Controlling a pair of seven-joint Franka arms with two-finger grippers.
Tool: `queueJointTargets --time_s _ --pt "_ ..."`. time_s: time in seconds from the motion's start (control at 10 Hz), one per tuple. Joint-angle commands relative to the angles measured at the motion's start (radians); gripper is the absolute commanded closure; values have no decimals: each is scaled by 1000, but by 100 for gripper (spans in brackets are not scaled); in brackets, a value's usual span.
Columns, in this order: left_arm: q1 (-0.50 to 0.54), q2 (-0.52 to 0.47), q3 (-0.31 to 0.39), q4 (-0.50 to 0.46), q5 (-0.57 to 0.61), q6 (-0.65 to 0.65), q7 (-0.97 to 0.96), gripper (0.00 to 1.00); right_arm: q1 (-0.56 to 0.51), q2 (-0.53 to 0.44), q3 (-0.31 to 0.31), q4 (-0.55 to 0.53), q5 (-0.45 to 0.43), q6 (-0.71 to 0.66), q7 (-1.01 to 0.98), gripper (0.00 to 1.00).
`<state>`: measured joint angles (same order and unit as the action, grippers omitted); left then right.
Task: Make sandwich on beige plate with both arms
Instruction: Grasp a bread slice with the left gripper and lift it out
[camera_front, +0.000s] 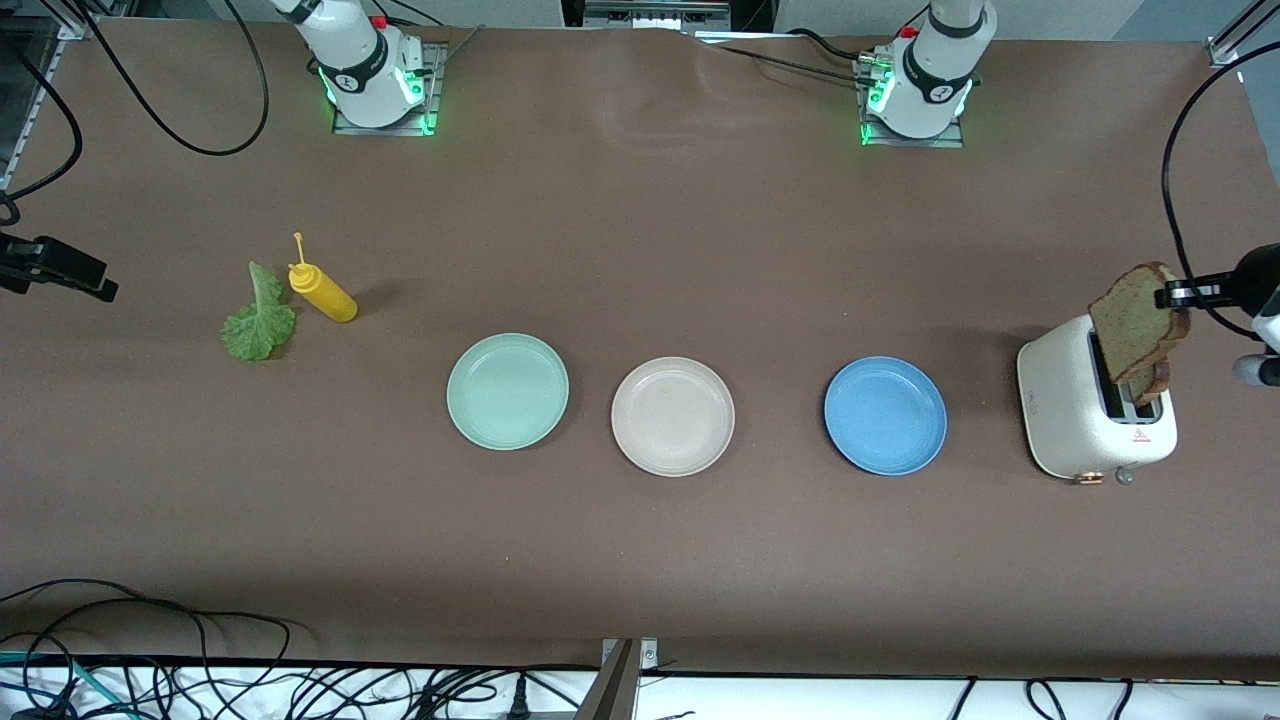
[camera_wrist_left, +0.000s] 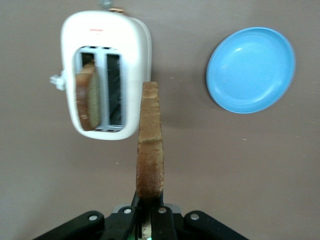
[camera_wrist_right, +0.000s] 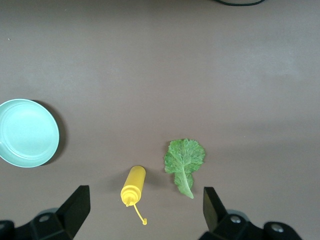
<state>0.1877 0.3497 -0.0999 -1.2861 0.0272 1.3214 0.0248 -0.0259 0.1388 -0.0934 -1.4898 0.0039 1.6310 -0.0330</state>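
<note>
Left gripper (camera_front: 1172, 295) clamped on a bread slice (camera_front: 1135, 322), up over the toaster (camera_front: 1085, 415). Right gripper (camera_wrist_right: 145, 210) spread wide, holding nothing, over lettuce (camera_wrist_right: 184, 160) and mustard bottle (camera_wrist_right: 133, 186). Beige plate (camera_front: 672, 416) bare between green plate (camera_front: 507, 391) and blue plate (camera_front: 885, 415).

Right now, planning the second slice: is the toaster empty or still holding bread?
Still holding bread: one slice stands in a slot of the toaster; the other slot is empty.
</note>
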Motion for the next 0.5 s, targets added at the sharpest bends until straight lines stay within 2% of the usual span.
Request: queueJointTargets --time_s 0.0,0.4 --pt "-22 -53 0 -106 -129 91 -3 100 -11 -4 4 6 19 -11 -8 0" --pt "-63 -48 0 -237 -444 247 -32 100 -11 -4 4 6 18 -11 -8 0"
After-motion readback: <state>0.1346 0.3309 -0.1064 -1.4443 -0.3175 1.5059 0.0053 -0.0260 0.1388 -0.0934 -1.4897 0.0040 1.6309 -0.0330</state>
